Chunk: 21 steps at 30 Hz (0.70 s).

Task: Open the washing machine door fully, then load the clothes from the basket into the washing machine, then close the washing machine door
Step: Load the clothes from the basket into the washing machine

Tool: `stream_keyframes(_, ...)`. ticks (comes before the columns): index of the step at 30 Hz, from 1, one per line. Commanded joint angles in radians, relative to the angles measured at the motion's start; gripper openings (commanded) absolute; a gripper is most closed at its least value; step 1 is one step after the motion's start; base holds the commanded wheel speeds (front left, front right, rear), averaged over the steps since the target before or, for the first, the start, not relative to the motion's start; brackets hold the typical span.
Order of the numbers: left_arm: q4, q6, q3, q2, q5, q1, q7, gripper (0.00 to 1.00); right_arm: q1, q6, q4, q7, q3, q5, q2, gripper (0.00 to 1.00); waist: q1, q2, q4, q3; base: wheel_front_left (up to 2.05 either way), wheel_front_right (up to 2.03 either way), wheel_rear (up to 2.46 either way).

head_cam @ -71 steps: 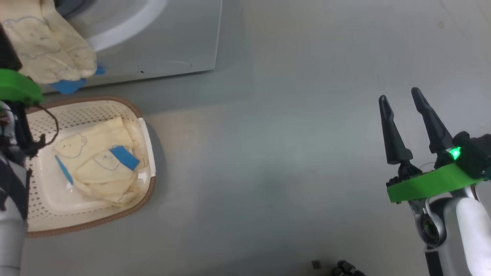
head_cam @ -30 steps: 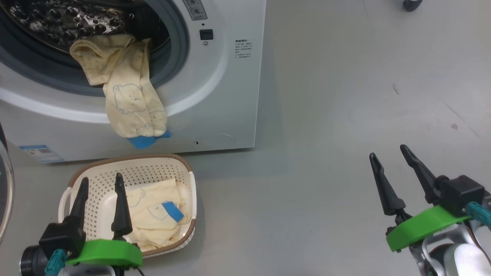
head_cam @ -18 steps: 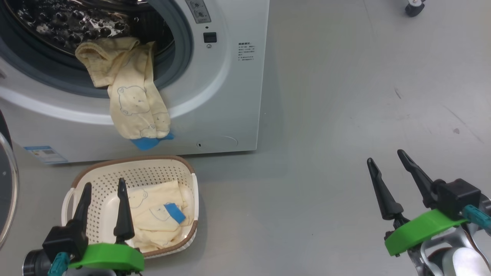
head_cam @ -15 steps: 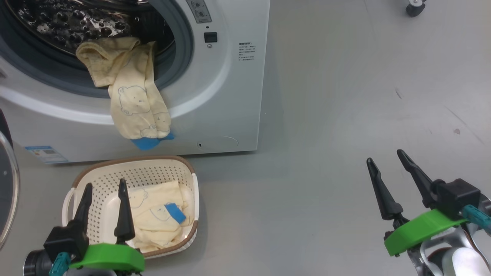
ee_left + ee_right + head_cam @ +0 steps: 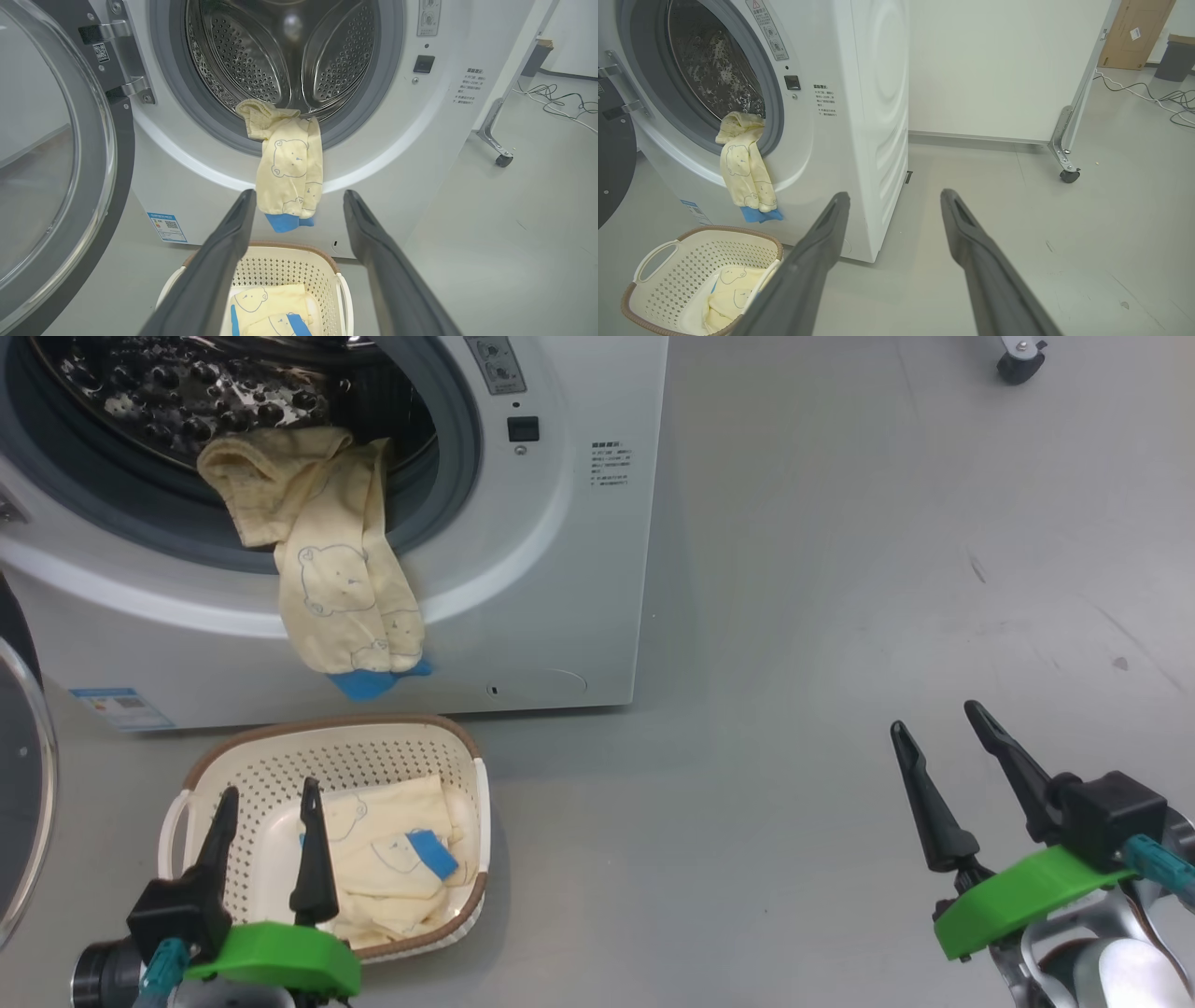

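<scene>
The washing machine door (image 5: 56, 163) stood swung wide open on its hinges at the left of the opening, its black rim and clear bowl window turned out over the floor (image 5: 794, 616). The washing machine (image 5: 579, 569) itself rested on that grey floor, with the perforated steel drum (image 5: 289, 51) bare to view and a small blue label (image 5: 167, 227) low on its white front.

The clothes (image 5: 341, 588) were split between two places. One cream-yellow piece with bear outlines hung half out of the opening: its upper end lay bunched on the grey gasket (image 5: 168, 88) at the lip of the drum. The rest draped down the white front, blue cuff lowest. The cuff ended just above the basket (image 5: 280, 775), which stood on the floor close against the foot of the machine, directly under that piece. A second garment (image 5: 387, 863) lay folded inside the basket with a blue patch on top.

The left pincer (image 5: 269, 791) hovered over the near side of the basket, its two dark fingers spread wide and gripping nothing, pointed toward the machine. In the left wrist view the hanging piece showed between them. The right pincer (image 5: 935, 717) hung well apart to the right over bare floor, its fingers likewise wide apart and empty. A caster wheel (image 5: 1018, 364) stood on the floor beyond it.
</scene>
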Motion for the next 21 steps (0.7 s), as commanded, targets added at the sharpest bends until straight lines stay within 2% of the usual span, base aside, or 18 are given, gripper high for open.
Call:
stream_keyframes(1,-0.019,0.064,0.029,0.008,0.005,-0.059,0.001,1.0,-0.021,0.0,-0.036,0.005,0.023,-0.006,-0.01,1.0,0.0001,-0.0001,0.001,0.003,0.0,0.0,0.0)
stream_keyframes(13,0.17,0.008,0.013,0.0,-0.028,-0.214,0.025,1.0,-0.061,0.0,-0.042,-0.002,0.04,0.005,-0.009,1.0,0.0001,-0.0001,-0.03,0.072,0.0,0.0,0.0)
stream_keyframes(21,0.431,-0.058,0.03,0.005,-0.069,-0.439,0.037,1.0,-0.131,0.0,-0.041,-0.022,0.064,0.021,-0.009,1.0,0.0001,-0.0001,-0.091,0.211,0.0,0.0,0.0)
